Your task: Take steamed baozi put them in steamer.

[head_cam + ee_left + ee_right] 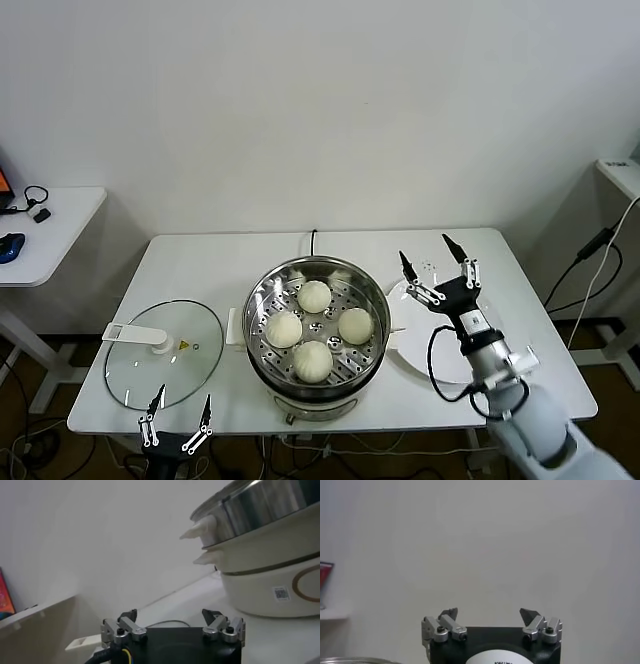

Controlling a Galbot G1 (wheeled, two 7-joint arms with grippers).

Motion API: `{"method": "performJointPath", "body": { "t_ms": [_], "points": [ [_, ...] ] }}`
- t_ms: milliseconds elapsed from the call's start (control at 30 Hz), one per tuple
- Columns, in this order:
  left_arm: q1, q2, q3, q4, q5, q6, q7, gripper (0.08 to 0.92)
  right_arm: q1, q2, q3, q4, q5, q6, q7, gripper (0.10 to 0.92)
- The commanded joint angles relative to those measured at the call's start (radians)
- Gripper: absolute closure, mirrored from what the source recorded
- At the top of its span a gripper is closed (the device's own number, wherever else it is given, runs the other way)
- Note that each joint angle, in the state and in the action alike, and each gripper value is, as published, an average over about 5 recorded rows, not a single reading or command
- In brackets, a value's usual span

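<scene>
Four buns (314, 296) sit on the holed tray inside the steamer (262, 345), centre-front of the surface (200, 255). Right claw (425, 263) spread wide, empty, raised above the plate (400, 350) nr the right edge. Left claw (178, 420) also wide, empty, at front edge by the glass lid (200, 370).

Left claw (172, 622) (empty, spread) low beside the steamer (265, 545)
</scene>
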Motion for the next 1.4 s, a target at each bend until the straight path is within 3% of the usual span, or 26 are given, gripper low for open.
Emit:
{"method": "performJointPath", "body": {
  "t_ms": [33,467,1400],
  "points": [
    [0.0,-0.049,0.004,-0.005,-0.001,-0.005,-0.005,0.177,-0.364,0.441,0.217,-0.039,-0.117,0.262,-0.125,0.203],
    [-0.002,-0.049,0.014,-0.01,-0.003,-0.015,-0.011,0.177,-0.452,0.482,0.123,-0.13,-0.169,0.419,-0.104,0.203],
    [0.002,-0.049,0.017,-0.021,-0.004,-0.018,-0.011,0.177,-0.466,0.473,0.086,-0.148,-0.185,0.458,-0.096,0.203]
  ]
}}
